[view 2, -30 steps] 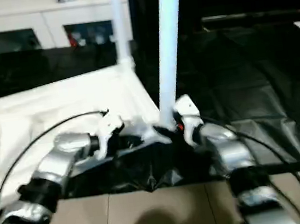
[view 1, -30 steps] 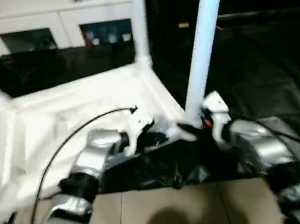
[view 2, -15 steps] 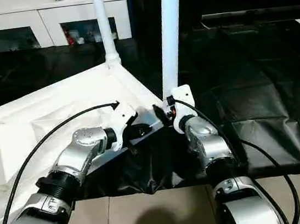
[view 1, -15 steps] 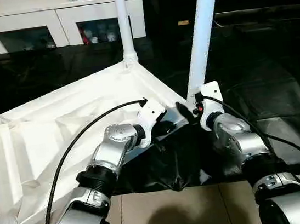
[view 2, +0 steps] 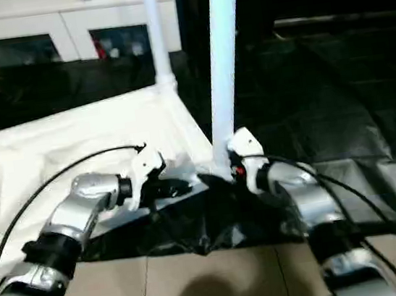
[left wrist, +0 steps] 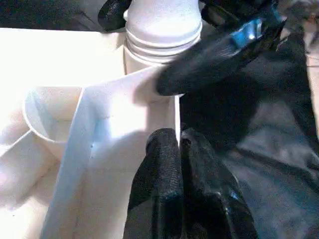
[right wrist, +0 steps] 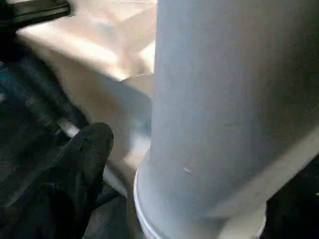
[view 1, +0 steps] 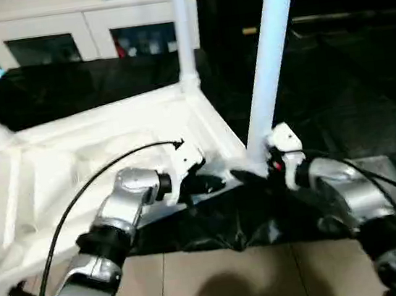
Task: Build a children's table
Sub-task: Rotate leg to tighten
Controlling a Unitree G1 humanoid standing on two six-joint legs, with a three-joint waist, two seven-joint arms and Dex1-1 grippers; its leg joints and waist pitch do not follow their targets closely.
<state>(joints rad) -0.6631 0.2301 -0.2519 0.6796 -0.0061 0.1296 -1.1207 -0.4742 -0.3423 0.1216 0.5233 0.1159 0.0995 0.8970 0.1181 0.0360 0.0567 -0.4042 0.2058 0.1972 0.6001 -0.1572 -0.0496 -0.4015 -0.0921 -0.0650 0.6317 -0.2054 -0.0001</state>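
The right pincer (view 1: pixel 249 174) had opened around the near leg (view 1: pixel 269 65), so it seemed seated; the left pincer (left wrist: pixel 180 164) stayed together on the table (view 1: pixel 55 174) rim

floor: black sheeting (view 1: pixel 366 96) over beige tiles (view 1: pixel 223 283) | back: white cabinet (view 1: pixel 87 24), glass doors

The near leg (view 1: pixel 269 65) runs past the top edge; cabinet (view 1: pixel 88 31) contents blur.

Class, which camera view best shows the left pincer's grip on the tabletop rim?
The left wrist view: the left pincer is shut on the tabletop rim. Both eye views show it from above, smaller; the right wrist view shows mostly the near leg.
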